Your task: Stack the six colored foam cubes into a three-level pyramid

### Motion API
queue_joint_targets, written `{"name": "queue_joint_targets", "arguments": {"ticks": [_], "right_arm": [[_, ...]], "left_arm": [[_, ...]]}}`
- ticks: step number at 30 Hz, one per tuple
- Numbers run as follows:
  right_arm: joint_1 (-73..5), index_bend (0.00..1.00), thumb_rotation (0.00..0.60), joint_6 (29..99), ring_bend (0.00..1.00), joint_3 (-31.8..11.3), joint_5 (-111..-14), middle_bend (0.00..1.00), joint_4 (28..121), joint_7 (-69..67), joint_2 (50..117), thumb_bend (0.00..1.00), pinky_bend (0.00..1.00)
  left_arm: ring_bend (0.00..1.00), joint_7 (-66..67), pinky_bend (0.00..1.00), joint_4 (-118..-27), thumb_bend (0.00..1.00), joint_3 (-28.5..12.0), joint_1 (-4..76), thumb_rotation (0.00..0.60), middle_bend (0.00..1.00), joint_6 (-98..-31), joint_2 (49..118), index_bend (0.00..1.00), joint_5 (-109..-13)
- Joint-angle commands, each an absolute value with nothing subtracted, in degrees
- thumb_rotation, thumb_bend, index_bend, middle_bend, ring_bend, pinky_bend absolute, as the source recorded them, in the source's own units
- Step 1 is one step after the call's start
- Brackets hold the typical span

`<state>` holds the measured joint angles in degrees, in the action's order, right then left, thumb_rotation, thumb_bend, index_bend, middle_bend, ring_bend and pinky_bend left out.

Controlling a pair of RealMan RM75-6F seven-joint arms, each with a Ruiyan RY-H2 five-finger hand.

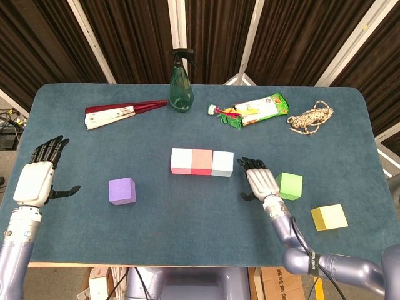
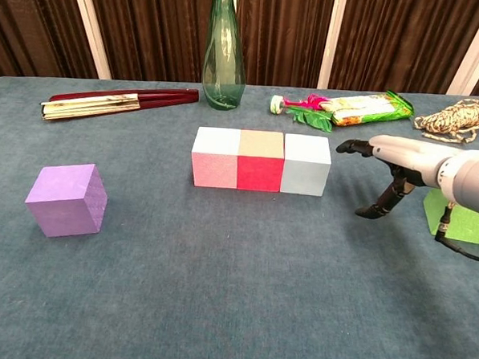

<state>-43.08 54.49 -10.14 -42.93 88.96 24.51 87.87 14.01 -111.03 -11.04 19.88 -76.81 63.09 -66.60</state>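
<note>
Base row of three cubes (image 1: 202, 162) complete at frame centre. Purple cube (image 1: 122, 190), green cube (image 1: 290, 185), yellow cube (image 1: 329, 217) remain loose. Left hand (image 1: 39, 178) and right hand (image 1: 261, 181) released, empty.

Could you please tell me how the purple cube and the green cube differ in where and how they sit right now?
The purple cube sits alone on the robot's left of the table, while the green cube sits on its right. The purple cube has nothing close by; the green cube lies just beside the right hand, which partly hides it in the chest view. Both rest on the table, unstacked and unheld, apart from the three-cube row.
</note>
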Motion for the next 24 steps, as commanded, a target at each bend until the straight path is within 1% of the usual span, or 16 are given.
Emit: {"name": "queue_joint_targets", "arguments": {"ticks": [1,24], "right_arm": [[-43.5,0.07,0.600,53.9,0.00,-10.1,-42.7,0.00,88.2,24.7,88.4,0.31,0.00],[-45.7,0.07,0.600,51.3,0.00,-10.2,-42.0,0.00,83.8,24.6,91.1,0.31,0.00]], "left_arm": [[0.00,14.0,0.04,-111.0,0.06,-11.1,19.9,0.600,0.00,-76.9,63.1,0.00,-66.6],[0.00,14.1,0.04,-110.3,0.06,-11.2,20.0,0.600,0.00,-76.7,63.3,0.00,-65.7]]}}
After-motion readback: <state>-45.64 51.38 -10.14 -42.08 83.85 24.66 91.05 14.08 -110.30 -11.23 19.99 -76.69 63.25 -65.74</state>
